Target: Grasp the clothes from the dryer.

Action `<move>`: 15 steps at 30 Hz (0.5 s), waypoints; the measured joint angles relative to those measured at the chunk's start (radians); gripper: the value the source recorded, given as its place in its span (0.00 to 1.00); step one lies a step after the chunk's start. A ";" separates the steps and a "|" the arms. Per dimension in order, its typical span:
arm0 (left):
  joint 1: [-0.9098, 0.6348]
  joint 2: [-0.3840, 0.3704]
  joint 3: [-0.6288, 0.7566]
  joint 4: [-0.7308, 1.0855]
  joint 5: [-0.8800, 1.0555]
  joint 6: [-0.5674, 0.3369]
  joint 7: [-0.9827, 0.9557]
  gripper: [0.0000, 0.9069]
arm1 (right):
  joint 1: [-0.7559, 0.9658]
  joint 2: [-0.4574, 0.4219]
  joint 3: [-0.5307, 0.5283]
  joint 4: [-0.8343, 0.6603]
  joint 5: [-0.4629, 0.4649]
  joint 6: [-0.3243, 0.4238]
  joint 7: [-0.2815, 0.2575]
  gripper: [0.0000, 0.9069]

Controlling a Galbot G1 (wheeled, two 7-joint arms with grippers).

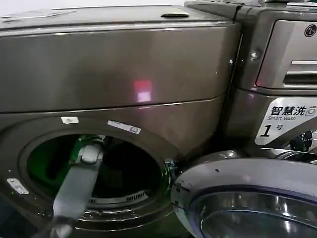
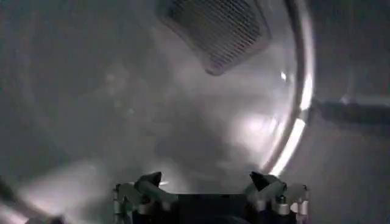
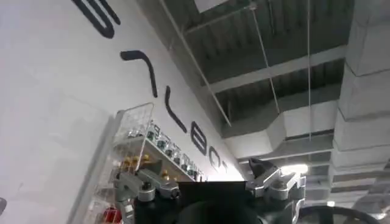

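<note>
The dryer [image 1: 119, 69] is a bronze-grey front-loader with its round porthole [image 1: 99, 168] open. My left arm [image 1: 74, 191] reaches through the porthole into the dark drum. Inside, my left gripper [image 2: 206, 178] is open with nothing between its fingers, facing the bare grey drum wall [image 2: 122, 103]. The clothes are out of view. A green tint [image 1: 44, 166] shows on the drum's left inside; I cannot tell whether it is cloth. My right gripper [image 3: 201, 173] is open and empty, pointing up at a white wall and the ceiling, away from the dryer.
The dryer's silver-rimmed glass door [image 1: 247, 203] hangs open at the lower right. An LG-branded machine [image 1: 282, 59] stands close on the right. A perforated grille [image 2: 219, 30] sits on the drum's back wall. A shelf of small items [image 3: 146, 152] hangs on the white wall.
</note>
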 measured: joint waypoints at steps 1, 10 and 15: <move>-0.024 0.011 0.032 0.031 0.006 -0.005 0.032 1.00 | 0.000 0.001 0.001 0.000 -0.001 0.001 0.000 1.00; -0.223 0.020 0.267 0.285 0.143 -0.058 0.343 1.00 | -0.006 0.022 0.005 0.009 -0.003 -0.001 -0.002 1.00; -0.330 0.007 0.338 0.425 0.273 -0.134 0.512 1.00 | -0.012 0.031 0.015 0.006 -0.005 0.001 -0.004 1.00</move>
